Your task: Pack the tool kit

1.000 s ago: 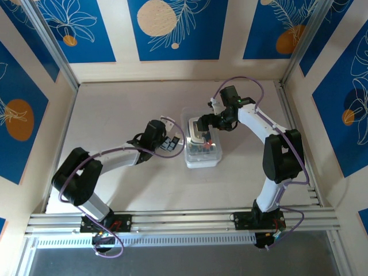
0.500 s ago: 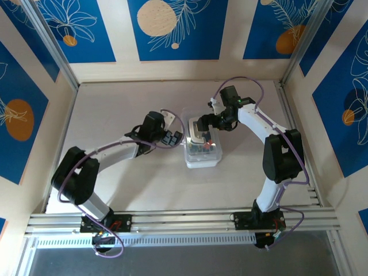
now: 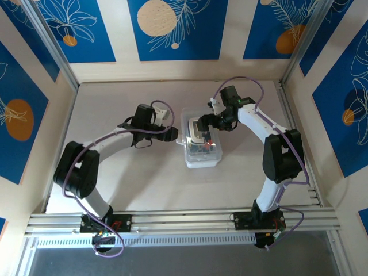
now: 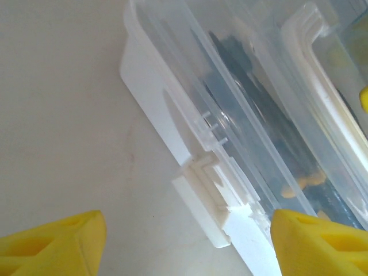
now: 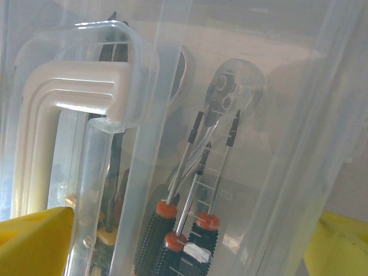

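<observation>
Case [image 3: 201, 145] mid-frame, long axis running top to bottom; left gripper [image 3: 174, 135] at its left wall, jaws apart astride the latch [image 4: 210, 215]; right gripper [image 3: 210, 122] spread wide over upper end.

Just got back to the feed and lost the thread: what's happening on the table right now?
Both arms are working on the clear tool case in the middle of the table. The left claw sits open at the case's left edge, its fingers either side of the white latch. The right claw hovers open over the far end, by the handle. Inside lie screwdrivers, and the lid looks down; whether the latch is snapped I cannot tell.
</observation>
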`<state>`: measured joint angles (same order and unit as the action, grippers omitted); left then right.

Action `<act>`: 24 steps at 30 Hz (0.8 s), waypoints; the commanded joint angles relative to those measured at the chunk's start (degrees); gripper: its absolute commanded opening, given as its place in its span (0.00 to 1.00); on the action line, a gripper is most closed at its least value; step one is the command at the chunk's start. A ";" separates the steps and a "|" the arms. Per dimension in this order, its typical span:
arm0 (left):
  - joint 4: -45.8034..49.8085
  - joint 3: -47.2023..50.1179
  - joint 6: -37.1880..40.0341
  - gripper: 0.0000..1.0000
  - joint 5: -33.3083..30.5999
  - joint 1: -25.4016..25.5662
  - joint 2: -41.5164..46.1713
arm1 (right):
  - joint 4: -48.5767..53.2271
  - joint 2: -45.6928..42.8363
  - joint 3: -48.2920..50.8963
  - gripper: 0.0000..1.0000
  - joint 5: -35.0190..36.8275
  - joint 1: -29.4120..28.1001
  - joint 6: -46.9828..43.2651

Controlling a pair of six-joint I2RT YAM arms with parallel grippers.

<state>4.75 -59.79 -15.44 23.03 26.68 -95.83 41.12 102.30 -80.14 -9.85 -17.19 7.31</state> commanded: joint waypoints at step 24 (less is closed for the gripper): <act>-4.74 -2.89 -7.82 0.41 8.84 -0.07 -9.55 | 1.22 2.46 0.14 0.96 -2.22 -1.03 -1.42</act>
<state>0.91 -60.82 -22.61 30.26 26.68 -104.99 41.12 102.45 -80.16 -9.87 -17.19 7.31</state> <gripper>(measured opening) 0.416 0.965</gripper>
